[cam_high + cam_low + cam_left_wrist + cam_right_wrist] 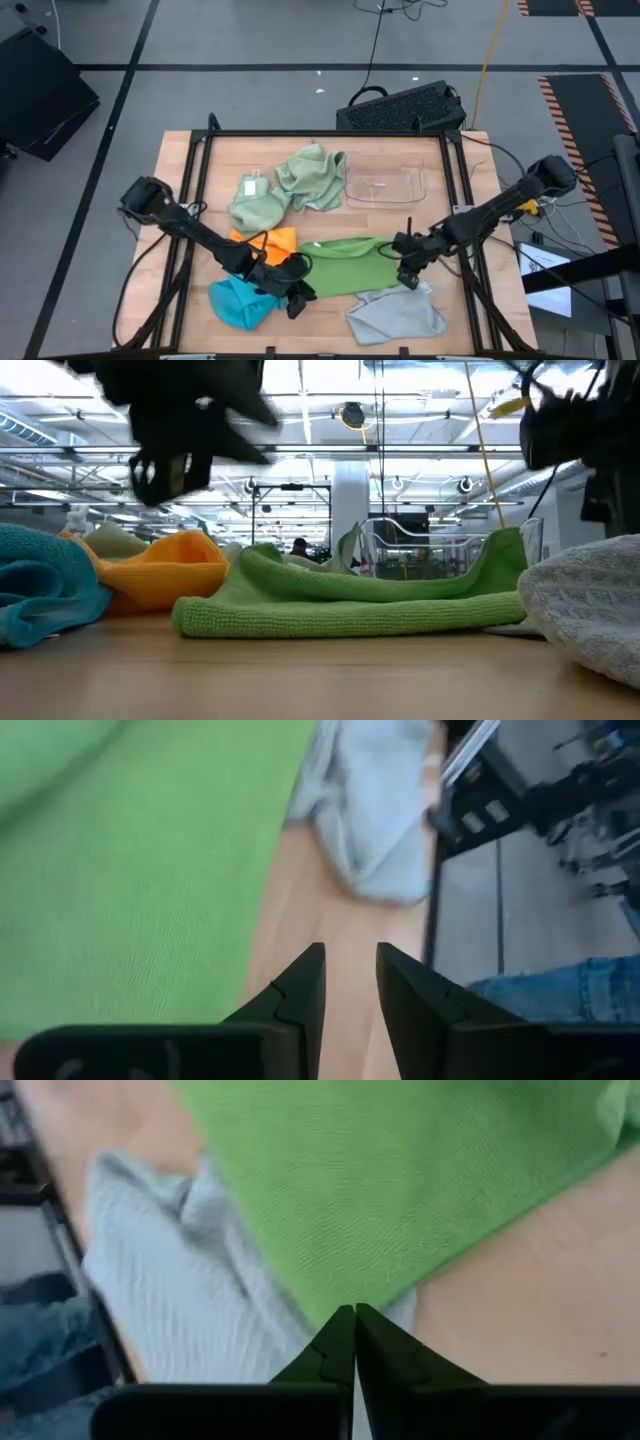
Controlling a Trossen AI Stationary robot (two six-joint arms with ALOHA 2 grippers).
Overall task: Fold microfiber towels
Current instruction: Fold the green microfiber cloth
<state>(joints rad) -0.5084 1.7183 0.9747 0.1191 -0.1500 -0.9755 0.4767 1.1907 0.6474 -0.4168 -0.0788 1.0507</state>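
The bright green towel (350, 265) lies folded flat in the middle of the table, its right end on the light grey towel (395, 315). My left gripper (350, 970) is a little open and empty, above bare wood at the green towel's near left corner (297, 297). My right gripper (355, 1318) is shut and empty, above the green towel's right end (408, 270). In the low view both grippers hang clear of the table, left (165, 470) and right (585, 430). The blue towel (240, 302), the orange towel (272, 243) and two sage towels (258, 208) (315, 175) lie crumpled at the left and far side.
A clear shallow tray (385, 185) stands at the far right of the table. A black frame rail (330, 134) runs around the tabletop. A black case (400, 108) lies beyond the far edge. Bare wood (310, 335) shows along the near edge.
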